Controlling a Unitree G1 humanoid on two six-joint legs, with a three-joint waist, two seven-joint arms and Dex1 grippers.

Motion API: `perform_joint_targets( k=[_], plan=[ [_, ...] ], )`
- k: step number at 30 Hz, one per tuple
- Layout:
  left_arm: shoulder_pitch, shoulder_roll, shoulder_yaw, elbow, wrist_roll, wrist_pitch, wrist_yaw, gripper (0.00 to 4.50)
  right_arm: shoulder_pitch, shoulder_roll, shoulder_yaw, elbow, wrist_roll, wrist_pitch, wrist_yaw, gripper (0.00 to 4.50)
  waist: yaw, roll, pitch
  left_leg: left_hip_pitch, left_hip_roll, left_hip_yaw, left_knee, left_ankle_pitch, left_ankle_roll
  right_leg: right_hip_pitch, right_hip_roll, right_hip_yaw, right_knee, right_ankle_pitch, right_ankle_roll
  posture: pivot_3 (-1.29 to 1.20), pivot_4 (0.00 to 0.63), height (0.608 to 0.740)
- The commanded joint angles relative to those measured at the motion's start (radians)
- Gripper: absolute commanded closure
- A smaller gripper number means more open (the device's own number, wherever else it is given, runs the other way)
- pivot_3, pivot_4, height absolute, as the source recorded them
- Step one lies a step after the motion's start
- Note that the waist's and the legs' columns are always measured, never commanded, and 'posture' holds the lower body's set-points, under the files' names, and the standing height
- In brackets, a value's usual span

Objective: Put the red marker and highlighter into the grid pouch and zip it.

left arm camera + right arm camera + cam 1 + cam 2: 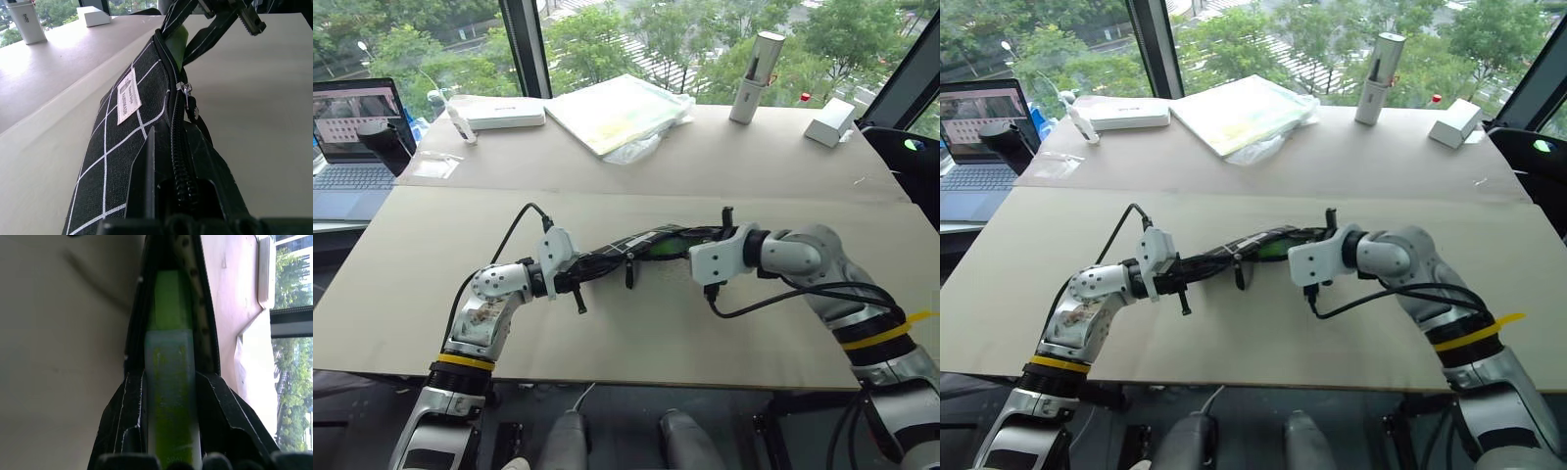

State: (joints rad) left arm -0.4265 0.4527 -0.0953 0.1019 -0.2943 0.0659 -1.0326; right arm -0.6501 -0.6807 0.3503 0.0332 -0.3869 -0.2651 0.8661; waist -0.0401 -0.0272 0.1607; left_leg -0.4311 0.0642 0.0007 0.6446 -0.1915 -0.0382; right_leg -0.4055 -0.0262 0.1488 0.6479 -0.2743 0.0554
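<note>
The grid pouch (pixel 641 242) is held up off the table between my two hands, its white label (pixel 128 96) facing sideways. My left gripper (pixel 590 266) is shut on the pouch's zipper edge at one end. The zipper pull (pixel 187 90) sits partway along, and the mouth beyond it gapes. My right gripper (pixel 171 377) is shut on the highlighter (pixel 170 382), whose light green front end pokes into that open mouth (pixel 664 245). The red marker is out of view.
At the far side of the table (pixel 724 323) lie a laptop (pixel 352 147), a flat white box (pixel 504 115), a plastic-wrapped folder (pixel 617 113), an upright white cylinder (pixel 756 76) and a small white box (pixel 830 122). A seam (pixel 803 196) crosses the tabletop.
</note>
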Motion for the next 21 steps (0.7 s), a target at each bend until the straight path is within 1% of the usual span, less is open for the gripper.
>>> perform_joint_targets(
  k=[1,3,5,8,9,10,12,15,17,20,21],
  plan=[
    [-0.018,-0.002,0.006,-0.024,-0.006,-0.016,-0.001,4.5,-0.036,0.062,0.037,-0.007,-0.019,-0.019,-0.017,3.51,0.0,0.0,0.0,0.0,0.0,0.0,0.0,0.0,0.0,0.0,0.0,0.0,0.0,0.0,0.0,0.0,0.15,0.738],
    [-0.017,-0.003,0.007,-0.026,-0.006,-0.015,0.0,4.5,-0.04,0.102,0.052,-0.006,-0.013,-0.012,-0.015,3.51,0.003,0.0,0.0,0.0,0.0,0.0,0.0,0.0,0.0,0.0,0.0,0.0,0.0,0.0,0.0,0.0,0.15,0.738],
    [-0.015,-0.002,0.008,-0.029,-0.006,-0.014,0.001,4.5,-0.039,0.125,0.041,0.0,-0.006,0.006,-0.018,2.49,0.005,0.0,0.0,0.0,0.0,0.0,0.0,0.0,0.0,0.0,0.0,0.0,0.0,0.0,0.0,0.0,0.15,0.738],
    [-0.01,0.0,0.01,-0.034,-0.007,-0.013,0.003,4.5,-0.04,0.132,0.012,0.011,0.003,0.033,-0.013,1.62,0.005,0.0,0.0,0.0,0.0,0.0,0.001,0.0,0.0,0.0,0.0,0.0,0.001,0.0,0.0,0.0,0.15,0.738],
    [-0.007,0.001,0.011,-0.037,-0.008,-0.012,0.004,4.5,-0.046,0.128,0.001,0.021,-0.006,0.029,-0.026,1.28,0.005,0.0,0.0,0.0,0.0,0.0,0.001,0.0,0.0,0.0,0.0,0.0,0.001,0.0,0.0,0.0,0.15,0.738],
    [-0.005,0.002,0.011,-0.038,-0.008,-0.012,0.004,4.5,-0.05,0.126,-0.007,0.028,-0.013,0.026,-0.036,0.83,0.005,0.0,0.0,0.0,0.0,0.0,0.001,0.0,0.0,0.0,0.0,0.0,0.001,0.0,0.0,0.0,0.15,0.738],
    [0.003,0.004,0.013,-0.041,-0.008,-0.013,0.006,4.5,-0.062,0.098,-0.04,0.057,-0.005,0.019,-0.049,0.22,0.004,0.0,0.0,0.0,0.0,0.0,0.001,0.0,-0.001,0.0,0.0,0.0,0.001,0.0,0.0,0.0,0.15,0.738],
    [0.009,0.005,0.013,-0.04,-0.006,-0.016,0.01,4.5,-0.05,0.065,-0.171,0.081,0.169,0.061,-0.031,0.22,0.007,0.0,0.0,0.0,0.0,0.0,0.001,0.0,-0.001,0.001,0.0,-0.001,0.001,0.0,0.0,0.0,0.15,0.738],
    [0.009,0.007,0.01,-0.036,-0.002,-0.02,0.01,4.5,-0.035,0.039,-0.224,0.084,0.259,0.101,0.004,0.22,0.01,0.0,0.0,0.0,0.0,0.0,0.001,0.0,-0.001,0.001,-0.001,0.0,0.001,0.0,0.0,0.0,0.15,0.738],
    [0.007,0.009,0.009,-0.029,0.001,-0.025,0.008,4.5,0.005,0.011,-0.33,0.032,0.468,0.32,0.103,0.22,0.012,0.0,0.0,0.001,0.0,0.0,0.001,0.0,-0.001,0.002,-0.001,0.0,0.0,0.0,0.0,0.0,0.15,0.738],
    [0.006,0.009,0.008,-0.025,0.002,-0.026,0.007,4.5,0.025,-0.007,-0.374,0.006,0.559,0.433,0.143,0.22,0.012,0.0,0.0,0.001,0.0,-0.001,0.001,0.0,-0.001,0.002,0.0,-0.001,0.0,0.0,0.0,0.0,0.15,0.738]
  ],
)
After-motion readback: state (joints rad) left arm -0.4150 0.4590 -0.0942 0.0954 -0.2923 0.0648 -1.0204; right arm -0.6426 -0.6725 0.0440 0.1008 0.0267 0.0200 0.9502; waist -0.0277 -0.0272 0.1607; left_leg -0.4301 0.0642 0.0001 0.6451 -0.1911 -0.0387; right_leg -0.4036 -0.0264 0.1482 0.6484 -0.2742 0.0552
